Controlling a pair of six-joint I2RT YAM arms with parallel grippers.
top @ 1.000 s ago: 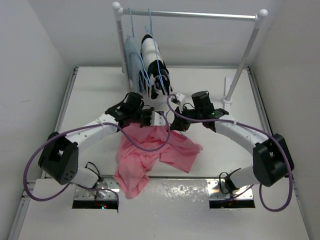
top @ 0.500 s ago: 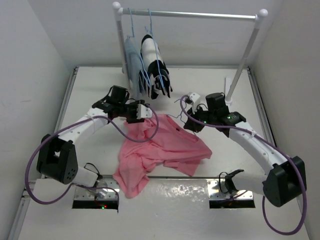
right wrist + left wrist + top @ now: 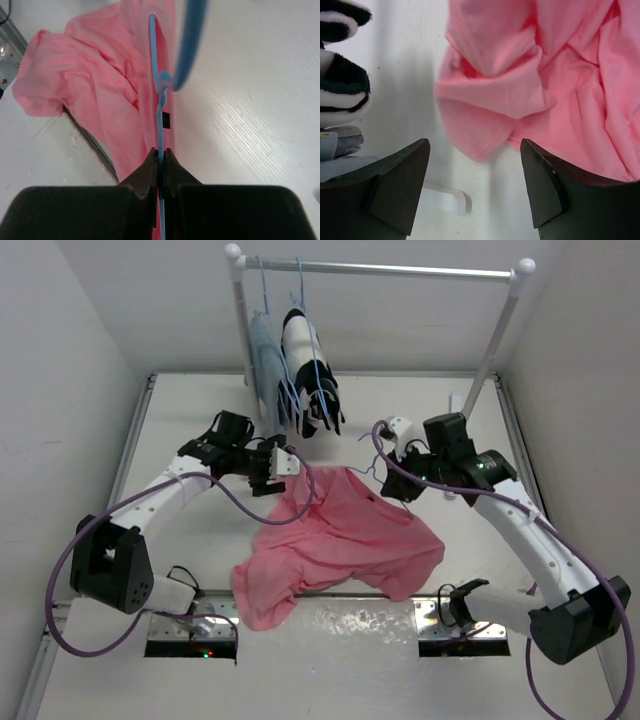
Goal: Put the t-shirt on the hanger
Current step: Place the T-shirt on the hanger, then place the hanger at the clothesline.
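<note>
White table [image 3: 180,420], white walls [image 3: 80,340]. In front of the rail [image 3: 400,270] lies the crumpled t-shirt [image 3: 350,540]. The left gripper [image 3: 475,145] gapes just beside it, and the right gripper [image 3: 160,152] pinches the hanger [image 3: 160,112], seemingly inside its collar.

The left arm [image 3: 160,492] folds at its elbow near the base and stretches its forearm far out over the table. Its wrist is turned inward so the left gripper [image 3: 475,147] points toward the other arm, its two dark fingers [image 3: 400,180] spread wide apart. The right arm [image 3: 525,532] mirrors that bend with its elbow out to its own side, and the right gripper [image 3: 161,154] angles down and inward, jaws pinched tight on the hanger [image 3: 159,107], whose thin wire runs straight ahead from between the fingertips.
</note>
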